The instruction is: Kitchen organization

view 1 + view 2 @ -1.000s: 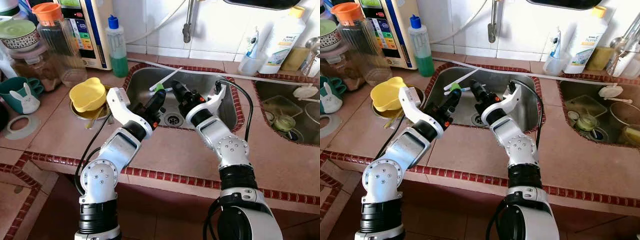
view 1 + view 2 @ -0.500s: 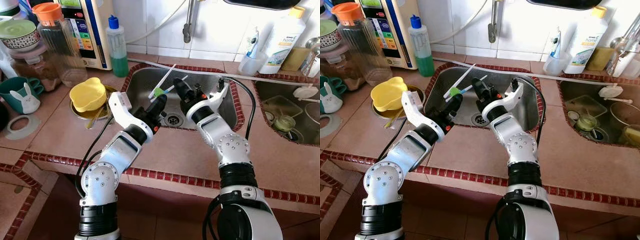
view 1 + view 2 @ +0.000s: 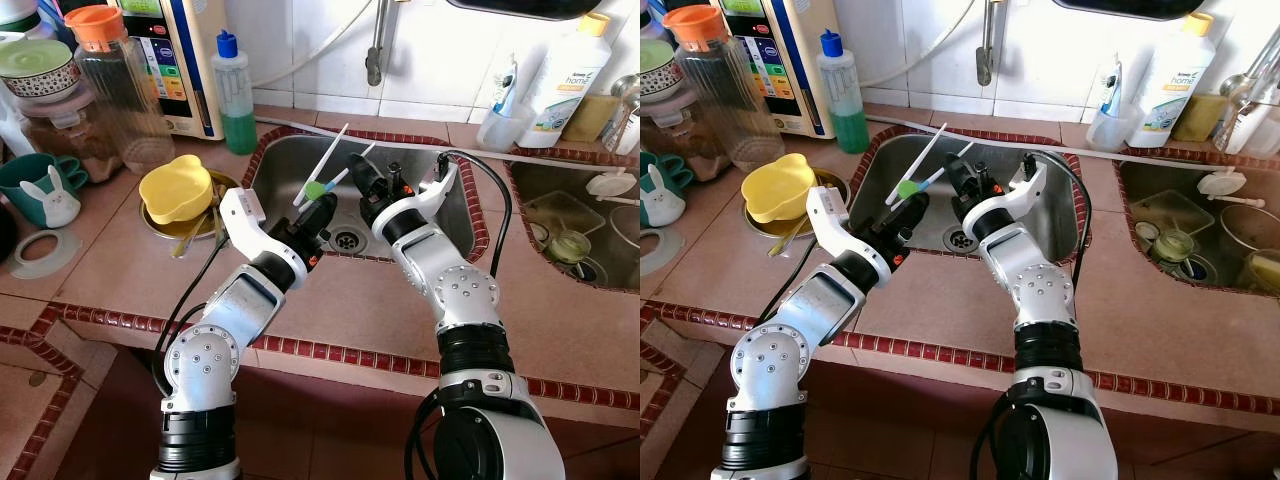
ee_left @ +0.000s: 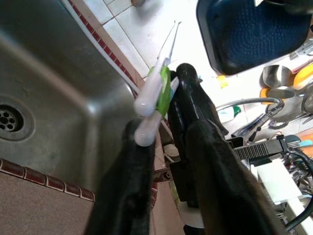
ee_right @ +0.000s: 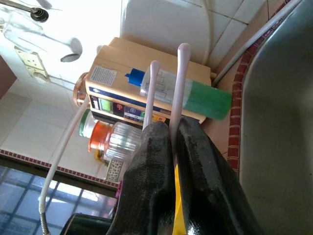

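Both grippers over the sink (image 3: 455, 215), above its drain (image 3: 346, 240). Left gripper (image 3: 322, 207) just left of right gripper (image 3: 356, 172), two utensils (image 3: 322, 172) between them, handles slanting up toward the back wall. Yellow bowl (image 3: 175, 188) on counter, left of left gripper. Soap bottle (image 3: 234, 95) behind and left. Second basin (image 3: 585, 225) well right of right gripper.

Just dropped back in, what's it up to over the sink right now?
Both arms are reaching over the steel sink. The two white utensils, one with a green part, stand tilted above the basin. The right tool is shut on one of their thin handles. The left tool sits at their thicker lower ends, touching them, though whether it is clamped is unclear. The yellow bowl sits on the counter, beside the sink.
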### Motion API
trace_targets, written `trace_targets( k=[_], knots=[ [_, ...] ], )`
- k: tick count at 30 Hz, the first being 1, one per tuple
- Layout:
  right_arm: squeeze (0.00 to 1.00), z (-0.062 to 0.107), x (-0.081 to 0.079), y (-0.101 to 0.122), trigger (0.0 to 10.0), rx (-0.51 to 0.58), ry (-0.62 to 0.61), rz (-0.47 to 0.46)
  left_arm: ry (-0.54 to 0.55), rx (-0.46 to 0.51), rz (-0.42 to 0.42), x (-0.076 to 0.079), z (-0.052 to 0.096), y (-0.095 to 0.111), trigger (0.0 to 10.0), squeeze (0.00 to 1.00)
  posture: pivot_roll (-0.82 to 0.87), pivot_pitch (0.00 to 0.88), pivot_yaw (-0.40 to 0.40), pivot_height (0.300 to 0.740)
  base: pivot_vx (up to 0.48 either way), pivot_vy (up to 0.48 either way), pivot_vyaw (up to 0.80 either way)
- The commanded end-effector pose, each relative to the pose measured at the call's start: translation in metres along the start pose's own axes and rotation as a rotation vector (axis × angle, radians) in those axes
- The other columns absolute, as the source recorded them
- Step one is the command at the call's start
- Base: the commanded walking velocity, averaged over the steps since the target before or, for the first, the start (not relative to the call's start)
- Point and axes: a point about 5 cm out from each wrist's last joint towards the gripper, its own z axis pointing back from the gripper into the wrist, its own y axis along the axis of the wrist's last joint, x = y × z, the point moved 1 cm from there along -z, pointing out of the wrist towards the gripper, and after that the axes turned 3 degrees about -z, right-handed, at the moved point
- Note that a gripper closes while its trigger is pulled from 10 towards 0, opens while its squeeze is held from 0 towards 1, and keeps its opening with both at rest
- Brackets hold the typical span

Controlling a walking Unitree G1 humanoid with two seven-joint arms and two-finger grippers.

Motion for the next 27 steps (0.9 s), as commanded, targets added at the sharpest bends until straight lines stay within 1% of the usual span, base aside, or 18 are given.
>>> trace_targets(
  k=[1, 4, 8, 10, 12, 13, 14, 16, 19, 21, 22, 23, 24, 25, 26, 27],
  knots=[
    [0.0, -0.01, -0.009, -0.027, 0.0, -0.04, 0.01, -0.054, -0.03, 0.019, 0.02, 0.009, -0.001, -0.003, 10.0, 1.0, 0.02, 0.099, 0.013, 0.74, 0.0, 0.0, 0.0],
    [0.0, -0.01, -0.007, -0.023, 0.0, -0.012, -0.011, -0.012, -0.017, 0.008, -0.003, 0.007, -0.001, -0.005, 10.0, 1.0, 0.02, 0.099, 0.013, 0.74, 0.0, 0.0, 0.0],
    [0.0, -0.011, -0.006, -0.017, 0.0, 0.024, -0.038, 0.032, -0.018, 0.001, 0.005, 0.005, 0.002, -0.006, 10.0, 1.0, 0.02, 0.1, 0.015, 0.74, 0.0, 0.0, 0.0],
    [0.0, -0.011, -0.002, -0.012, 0.0, 0.053, -0.073, 0.073, -0.013, -0.017, -0.022, 0.001, 0.004, -0.009, 10.0, 1.0, 0.02, 0.1, 0.015, 0.74, 0.0, 0.0, 0.0],
    [0.0, -0.011, -0.001, -0.011, 0.0, 0.056, -0.078, 0.079, -0.013, -0.019, -0.026, 0.001, 0.005, -0.009, 10.0, 1.0, 0.02, 0.1, 0.015, 0.74, 0.0, 0.0, 0.0],
    [0.0, -0.012, -0.001, -0.01, 0.0, 0.066, -0.085, 0.086, -0.006, -0.024, -0.031, 0.0, 0.006, -0.01, 10.0, 1.0, 0.02, 0.102, 0.015, 0.74, 0.0, 0.0, 0.0],
    [0.0, -0.013, 0.0, -0.006, 0.0, 0.085, -0.1, 0.114, 0.014, -0.036, -0.059, -0.005, 0.009, -0.012, 10.0, 1.0, 0.03, 0.103, 0.014, 0.74, 0.0, 0.0, 0.0],
    [0.0, -0.014, 0.002, -0.004, 0.0, 0.089, -0.107, 0.131, 0.033, -0.046, -0.069, -0.009, 0.012, -0.015, 10.0, 1.0, 0.03, 0.104, 0.013, 0.74, 0.0, 0.0, 0.0],
    [0.0, -0.016, 0.005, 0.0, 0.0, 0.091, -0.125, 0.242, 0.041, -0.055, -0.097, -0.011, 0.017, -0.016, 10.0, 1.0, 0.04, 0.106, 0.012, 0.74, 0.0, 0.0, 0.0],
    [0.0, -0.017, 0.008, 0.002, 0.0, 0.083, -0.135, 0.335, 0.06, -0.058, -0.146, -0.014, 0.021, -0.015, 10.0, 1.0, 0.05, 0.107, 0.011, 0.74, 0.0, 0.0, 0.0],
    [0.0, -0.018, 0.012, 0.003, 0.0, 0.063, -0.146, 0.491, 0.092, -0.056, -0.212, -0.018, 0.025, -0.013, 10.0, 1.0, 0.05, 0.108, 0.01, 0.74, 0.0, 0.0, 0.0],
    [0.0, -0.018, 0.013, 0.003, 0.0, 0.048, -0.142, 0.575, 0.113, -0.053, -0.263, -0.021, 0.028, -0.012, 10.0, 1.0, 0.05, 0.108, 0.01, 0.74, 0.0, 0.0, 0.0],
    [0.0, -0.018, 0.014, 0.003, 0.0, 0.038, -0.136, 0.627, 0.125, -0.052, -0.297, -0.023, 0.029, -0.011, 10.0, 1.0, 0.06, 0.109, 0.01, 0.74, 0.0, 0.0, 0.0],
    [0.0, -0.018, 0.015, 0.003, 0.0, 0.022, -0.137, 0.727, 0.144, -0.051, -0.37, -0.026, 0.032, -0.01, 10.0, 1.0, 0.06, 0.11, 0.008, 0.74, 0.0, 0.0, 0.0],
    [0.0, -0.018, 0.016, 0.003, 0.0, 0.011, -0.137, 0.791, 0.156, -0.051, -0.419, -0.027, 0.034, -0.009, 10.0, 1.0, 0.06, 0.11, 0.008, 0.74, 0.0, 0.0, 0.0],
    [0.0, -0.017, 0.019, 0.004, 1.2, 0.0, -0.137, 0.849, 0.201, -0.016, -0.509, -0.032, 0.039, -0.004, 10.0, 1.0, 0.07, 0.111, 0.008, 0.74, 0.0, 0.0, 0.0]
  ],
)
